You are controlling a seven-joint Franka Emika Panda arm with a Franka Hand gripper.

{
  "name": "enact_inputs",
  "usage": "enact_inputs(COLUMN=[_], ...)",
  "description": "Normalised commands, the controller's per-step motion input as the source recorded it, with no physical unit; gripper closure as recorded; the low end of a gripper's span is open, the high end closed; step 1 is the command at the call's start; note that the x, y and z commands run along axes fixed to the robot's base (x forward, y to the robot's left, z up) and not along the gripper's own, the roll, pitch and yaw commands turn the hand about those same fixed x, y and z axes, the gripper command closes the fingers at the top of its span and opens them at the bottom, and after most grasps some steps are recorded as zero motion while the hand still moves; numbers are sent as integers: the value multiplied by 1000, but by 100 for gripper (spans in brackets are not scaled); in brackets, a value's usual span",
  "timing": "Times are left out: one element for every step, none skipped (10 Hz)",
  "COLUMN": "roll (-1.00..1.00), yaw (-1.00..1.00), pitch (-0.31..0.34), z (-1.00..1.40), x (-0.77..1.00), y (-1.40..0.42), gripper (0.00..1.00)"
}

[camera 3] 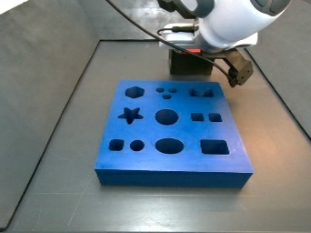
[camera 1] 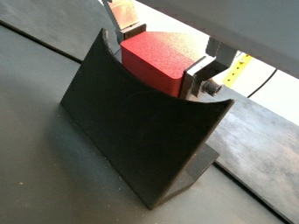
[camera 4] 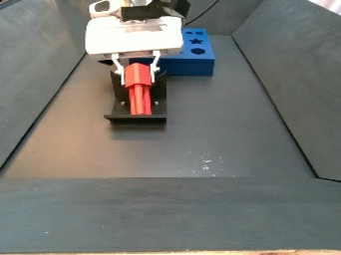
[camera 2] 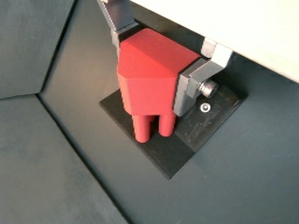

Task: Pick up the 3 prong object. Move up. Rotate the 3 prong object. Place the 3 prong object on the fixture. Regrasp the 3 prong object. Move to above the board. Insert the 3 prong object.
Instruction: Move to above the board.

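The 3 prong object (camera 2: 149, 83) is a red-orange piece that sits between the silver fingers of my gripper (camera 2: 155, 59). Both dark pads press on its sides, so the gripper is shut on it. Its prongs point down along the base plate of the dark fixture (camera 2: 197, 131). In a wrist view the object (camera 1: 162, 59) rests in the notch at the top of the fixture's upright plate (camera 1: 128, 131). In a side view the gripper (camera 4: 138, 68) stands over the object (camera 4: 138, 97), which lies on the fixture (camera 4: 139, 118). The blue board (camera 3: 183, 130) lies in front of the fixture (camera 3: 186, 64).
The board (camera 4: 198, 56) sits just beyond and to the right of the fixture in a side view. Dark sloping walls enclose the floor on both sides (camera 4: 40, 110). The arm and its cables hang over the fixture (camera 3: 225, 23).
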Motion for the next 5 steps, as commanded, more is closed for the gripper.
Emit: enact_inputs(roll=[-114, -104, -68, -49, -38], yaw=[157, 245, 309, 347, 358], pitch=[497, 444, 360, 271, 183], z=[1000, 1000, 1000, 1000, 1000], x=[218, 214, 211, 209, 205], y=[90, 83, 78, 75, 72], gripper=[100, 100, 100, 100, 100])
